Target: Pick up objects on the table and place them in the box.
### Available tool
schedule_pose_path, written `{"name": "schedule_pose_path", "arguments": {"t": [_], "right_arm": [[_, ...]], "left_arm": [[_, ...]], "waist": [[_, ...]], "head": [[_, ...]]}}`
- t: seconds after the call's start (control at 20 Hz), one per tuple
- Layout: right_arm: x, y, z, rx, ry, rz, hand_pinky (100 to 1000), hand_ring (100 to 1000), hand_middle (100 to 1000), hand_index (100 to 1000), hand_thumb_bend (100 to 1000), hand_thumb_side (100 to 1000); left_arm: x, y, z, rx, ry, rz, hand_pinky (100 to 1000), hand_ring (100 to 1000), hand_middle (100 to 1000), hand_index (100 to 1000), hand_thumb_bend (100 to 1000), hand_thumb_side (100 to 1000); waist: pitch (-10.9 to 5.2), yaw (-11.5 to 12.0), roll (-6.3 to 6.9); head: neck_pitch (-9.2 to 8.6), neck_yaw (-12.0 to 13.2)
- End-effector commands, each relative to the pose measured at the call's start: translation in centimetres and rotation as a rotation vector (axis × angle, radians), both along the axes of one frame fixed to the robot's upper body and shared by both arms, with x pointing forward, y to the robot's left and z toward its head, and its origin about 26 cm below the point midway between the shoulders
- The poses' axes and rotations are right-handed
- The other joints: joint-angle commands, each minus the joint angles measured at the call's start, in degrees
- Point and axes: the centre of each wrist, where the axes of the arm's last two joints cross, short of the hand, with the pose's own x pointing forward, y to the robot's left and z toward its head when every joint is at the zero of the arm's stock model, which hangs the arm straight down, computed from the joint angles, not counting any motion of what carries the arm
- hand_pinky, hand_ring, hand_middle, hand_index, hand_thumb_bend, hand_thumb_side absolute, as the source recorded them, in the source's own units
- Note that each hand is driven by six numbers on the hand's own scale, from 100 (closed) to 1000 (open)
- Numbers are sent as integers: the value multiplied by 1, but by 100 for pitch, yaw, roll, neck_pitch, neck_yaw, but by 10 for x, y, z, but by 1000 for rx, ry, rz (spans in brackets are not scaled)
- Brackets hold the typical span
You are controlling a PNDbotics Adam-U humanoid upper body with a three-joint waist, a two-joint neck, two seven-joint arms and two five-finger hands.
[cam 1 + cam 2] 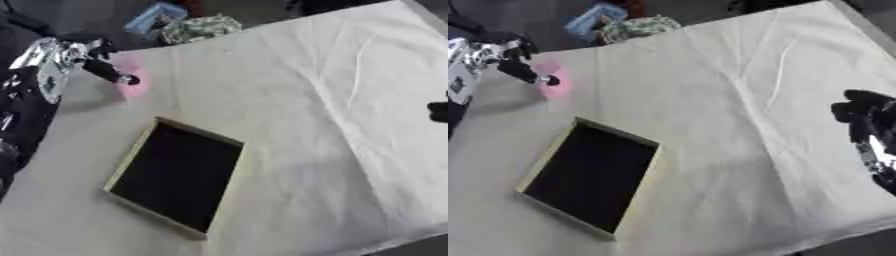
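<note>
Left hand (101, 62) grips pink object (133, 86) beyond the box (128, 161).

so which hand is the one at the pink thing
The left hand, at the table's far left: its fingers touch the pink object; whether they grip it is unclear. The right hand hangs at the right edge, away from it.

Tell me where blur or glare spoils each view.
Left eye view: the left hand and the pink thing at its fingers are smeared; the silver arm glints. Right eye view: the right hand is soft-edged; the box interior reads plain black.
</note>
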Motion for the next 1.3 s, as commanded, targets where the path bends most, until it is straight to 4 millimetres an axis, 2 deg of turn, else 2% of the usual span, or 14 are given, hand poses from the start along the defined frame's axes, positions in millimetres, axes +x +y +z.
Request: {"name": "schedule_pose_path", "arguments": {"t": [0.05, 0.5, 0.65, 0.7, 0.8, 0.85, 0.9, 0.95, 1.1, 1.3], "right_arm": [[0, 0, 7, -11, -22, 10, 804, 813, 657, 852, 100, 558], [0, 0, 8, -10, -25, 13, 805, 814, 656, 852, 100, 557], [0, 0, 8, -9, -25, 12, 805, 814, 656, 852, 100, 557], [0, 0, 8, -10, -25, 12, 804, 814, 656, 852, 100, 557], [0, 0, 8, -9, -26, 11, 805, 814, 656, 852, 100, 557], [0, 0, 8, -9, -26, 11, 805, 814, 656, 852, 100, 557], [0, 0, 8, -9, -26, 10, 805, 814, 656, 852, 100, 556], [0, 0, 8, -9, -26, 9, 805, 814, 656, 852, 100, 556], [0, 0, 8, -10, -27, 7, 805, 815, 657, 852, 100, 555], [0, -2, 9, -13, -29, 1, 805, 815, 657, 853, 100, 555]], "left_arm": [[-1, 9, 11, 1, -38, 32, 773, 693, 717, 885, 643, 600], [-1, 11, -5, -15, -32, 79, 757, 657, 678, 871, 596, 620], [0, 10, -10, -16, -34, 82, 741, 607, 618, 826, 516, 595], [0, 9, -11, -17, -35, 81, 736, 594, 600, 810, 482, 583], [0, 9, -11, -19, -50, 79, 718, 547, 540, 746, 333, 537], [-1, 10, -10, -20, -65, 78, 703, 515, 502, 712, 198, 497], [-1, 10, -9, -22, -82, 75, 692, 498, 470, 688, 122, 464], [-2, 10, -6, -25, -98, 68, 688, 494, 458, 680, 100, 448], [-5, 10, 9, -24, -149, 24, 683, 484, 444, 670, 100, 440], [-19, 8, 44, 15, -223, -83, 683, 481, 441, 668, 100, 450]], "waist": [[-66, -13, -29], [-21, -28, -23], [-12, -25, -30], [-10, -24, -32], [-6, -18, -40], [-5, -14, -44], [-4, -9, -47], [-4, -2, -50], [-8, 31, -53], [-19, 91, -40]], "head": [[-61, -1], [-79, -14], [-79, -17], [-80, -20], [-81, -23], [-82, -27], [-84, -29], [-86, -31], [-95, -55], [-101, -105]]}}
